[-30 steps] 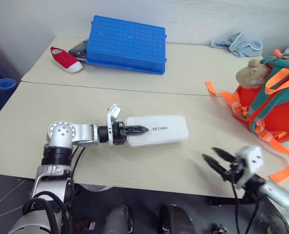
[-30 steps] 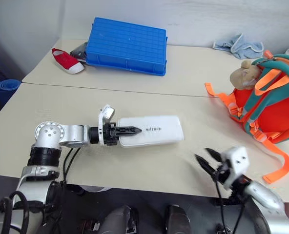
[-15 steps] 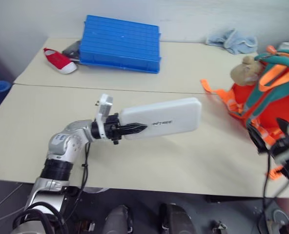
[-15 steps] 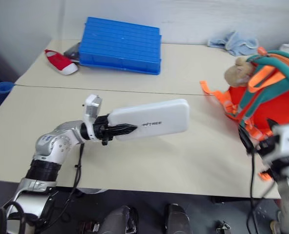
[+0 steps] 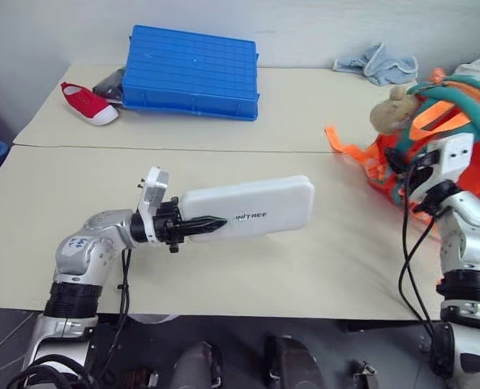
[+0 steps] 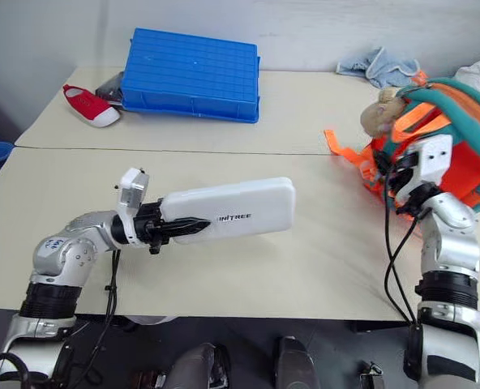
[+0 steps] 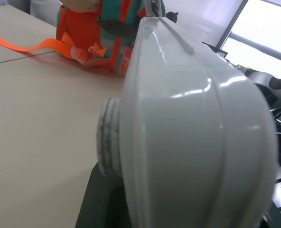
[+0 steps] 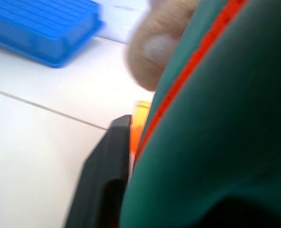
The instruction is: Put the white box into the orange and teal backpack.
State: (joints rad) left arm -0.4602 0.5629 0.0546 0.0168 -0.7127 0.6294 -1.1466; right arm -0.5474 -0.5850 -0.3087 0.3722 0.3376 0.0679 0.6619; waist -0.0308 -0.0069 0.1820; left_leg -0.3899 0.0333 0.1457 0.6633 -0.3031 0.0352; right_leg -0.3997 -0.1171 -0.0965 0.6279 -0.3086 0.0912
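While gripping white box (image 5: 252,209), left arm level.

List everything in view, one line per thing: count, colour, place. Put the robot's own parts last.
table: two, beige, butted edge to edge, under everything.
white box: one, white with dark lettering, held clear of the near table, long side level.
orange and teal backpack: one, orange with teal trim, right side of the tables.
plush toy: one, tan, on the backpack's left side.
orange straps: orange, trailing from the backpack onto the table.
blue crate: one, blue, far table, left of centre.
red shoe: one, red with white sole, left of the crate.
cloth: one, light blue, far table, right.
left gripper: one, black jaws shut on the box's left end.
right gripper: one, black, against the backpack's front.
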